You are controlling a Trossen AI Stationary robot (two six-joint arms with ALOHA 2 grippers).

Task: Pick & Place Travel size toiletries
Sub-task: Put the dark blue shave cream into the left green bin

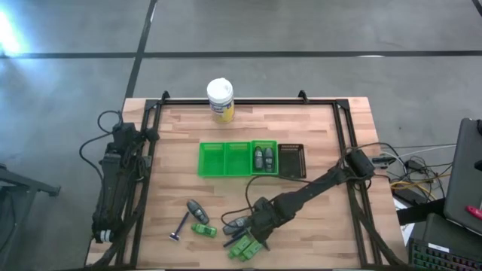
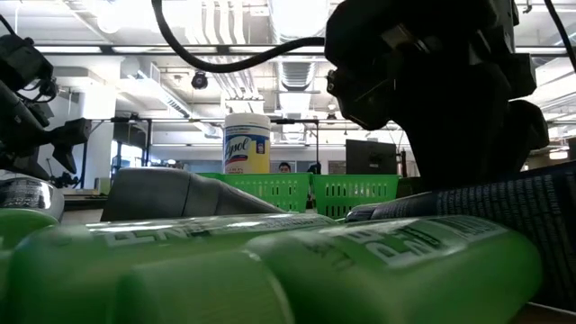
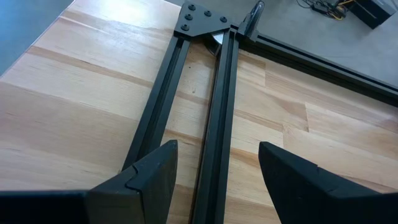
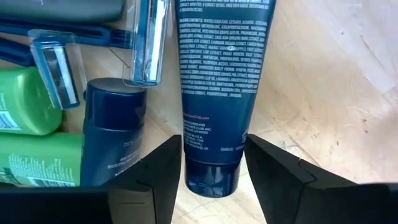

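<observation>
The travel size toiletries lie in a cluster near the table's near edge: green bottles, a dark tube, a dark bottle, a razor and a lone green bottle. My right gripper is down over the cluster and open. In the right wrist view its fingers stand on either side of the cap end of a dark blue tube, which lies flat on the wood. Beside the tube lie a dark blue bottle, blue razors and green bottles. My left gripper is open at the table's left edge. My right gripper comes from above, with its fingers close on both sides of the dark blue tube's cap end and across the tube's length. Whether they touch it I cannot tell. The tube lies flat on the table.
A green compartment tray sits mid-table with two dark bottles in its right compartment and a dark tray beside it. A white-lidded jar stands at the far edge. Black frame rails run along the table's sides. My left arm rests along the left rail.
</observation>
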